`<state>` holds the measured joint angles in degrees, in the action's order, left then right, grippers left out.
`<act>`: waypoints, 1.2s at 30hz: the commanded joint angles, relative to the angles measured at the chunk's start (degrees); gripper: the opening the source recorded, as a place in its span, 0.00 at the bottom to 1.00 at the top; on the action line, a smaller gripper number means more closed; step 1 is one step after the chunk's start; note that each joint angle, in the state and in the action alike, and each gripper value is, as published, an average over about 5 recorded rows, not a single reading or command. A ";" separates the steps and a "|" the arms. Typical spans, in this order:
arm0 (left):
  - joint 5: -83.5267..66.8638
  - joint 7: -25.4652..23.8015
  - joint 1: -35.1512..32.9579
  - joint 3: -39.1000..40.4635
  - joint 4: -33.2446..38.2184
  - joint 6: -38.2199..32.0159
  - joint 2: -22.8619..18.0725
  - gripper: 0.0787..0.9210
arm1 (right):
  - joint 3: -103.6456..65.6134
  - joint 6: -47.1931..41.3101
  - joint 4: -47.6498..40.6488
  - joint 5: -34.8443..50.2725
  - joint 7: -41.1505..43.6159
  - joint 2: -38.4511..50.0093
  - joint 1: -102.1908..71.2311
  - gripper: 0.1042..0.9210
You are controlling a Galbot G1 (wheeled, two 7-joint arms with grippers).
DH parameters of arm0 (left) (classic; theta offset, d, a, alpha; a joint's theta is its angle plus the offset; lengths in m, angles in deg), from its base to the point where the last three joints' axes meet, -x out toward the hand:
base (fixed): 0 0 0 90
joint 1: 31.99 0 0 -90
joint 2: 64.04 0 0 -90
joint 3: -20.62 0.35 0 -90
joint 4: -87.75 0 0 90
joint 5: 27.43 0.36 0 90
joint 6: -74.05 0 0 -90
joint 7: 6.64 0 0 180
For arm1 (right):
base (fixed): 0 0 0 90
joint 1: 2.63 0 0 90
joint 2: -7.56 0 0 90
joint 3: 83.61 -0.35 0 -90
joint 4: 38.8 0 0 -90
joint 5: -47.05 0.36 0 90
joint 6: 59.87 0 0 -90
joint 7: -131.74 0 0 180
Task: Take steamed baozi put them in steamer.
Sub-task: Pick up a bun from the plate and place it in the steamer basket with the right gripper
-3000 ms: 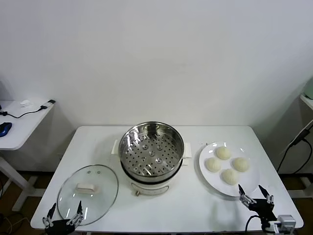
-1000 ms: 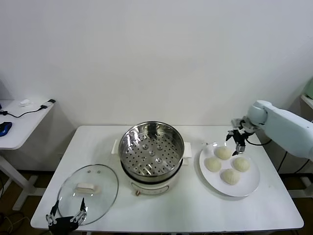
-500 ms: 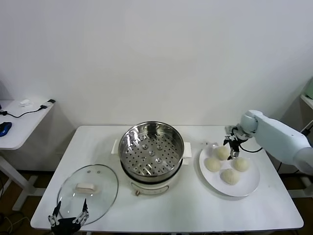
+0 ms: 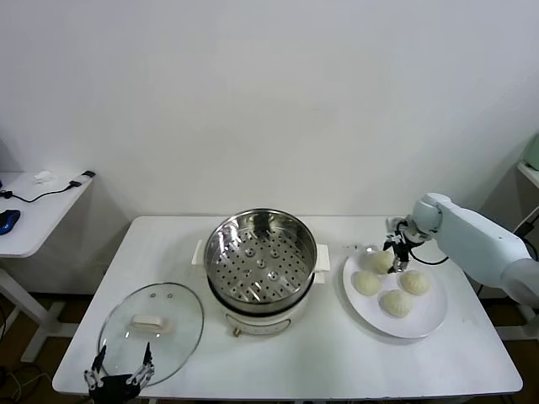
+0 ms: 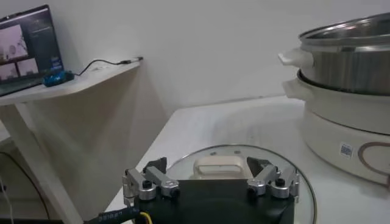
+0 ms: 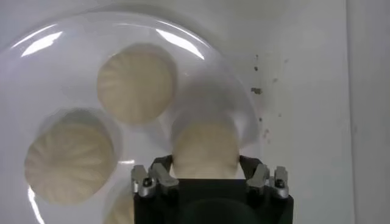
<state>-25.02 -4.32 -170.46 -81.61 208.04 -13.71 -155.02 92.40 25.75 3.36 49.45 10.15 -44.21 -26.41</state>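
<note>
Over the white plate [image 4: 425,320], your right gripper [image 6: 205,176] straddles the rearmost baozi [image 6: 204,148], jaws spread for a grasp, while the steamer [image 4: 260,263] waits empty and the left gripper [image 4: 118,377] idles released near the glass lid [image 4: 152,332].

Back wall [image 4: 269,93]: plain white, evenly lit. White rectangular worktop [image 4: 286,362] stands against it. To the robot's left, a second white side table [image 4: 38,210] on white legs, well apart from the worktop; it carries a black cable [image 4: 50,192] and a blue object [image 4: 8,220] at its edge. Left wrist view shows a dark monitor [image 5: 25,44] on that side table. Floor [image 4: 25,362] brownish, seen below the side table.
</note>
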 commanded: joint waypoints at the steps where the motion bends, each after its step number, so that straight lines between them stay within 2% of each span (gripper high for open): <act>1: 0.43 0.04 -0.11 0.07 -0.01 0.03 -0.03 0.88 | -0.57 -0.32 0.74 0.53 0.88 0.03 -0.31 0.72; 8: 0.61 0.06 -0.29 0.24 0.56 -0.02 -0.13 0.88 | 1.63 1.09 4.91 2.63 2.70 2.70 5.91 0.72; 14: 0.73 0.05 -0.34 0.47 1.25 -0.08 -0.12 0.88 | 12.75 5.47 14.89 8.93 6.42 4.15 24.30 0.72; 19: 0.72 0.17 -0.72 0.51 2.30 -0.62 0.10 0.88 | 18.91 10.78 23.04 15.49 8.72 -0.63 40.18 0.72; 25: 0.62 0.67 -1.08 0.57 3.03 -0.85 0.30 0.88 | 22.01 15.69 34.72 21.86 7.17 -9.87 45.99 0.72; 29: 0.68 0.67 -1.34 0.59 3.23 -0.86 0.36 0.88 | 23.35 21.95 38.32 19.01 5.66 -16.11 44.76 0.72; 33: 0.76 0.78 -1.60 0.56 3.26 -1.03 0.40 0.88 | 24.55 30.88 35.92 11.31 4.24 -19.76 40.97 0.72; 36: 0.87 0.88 -1.73 0.50 2.96 -1.27 0.37 0.88 | 25.21 34.05 33.62 5.57 3.02 -20.38 36.79 0.72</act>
<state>-24.18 -3.55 -172.16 -81.12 210.97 -14.96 -154.67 114.40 50.53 33.34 59.64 13.98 -58.78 9.51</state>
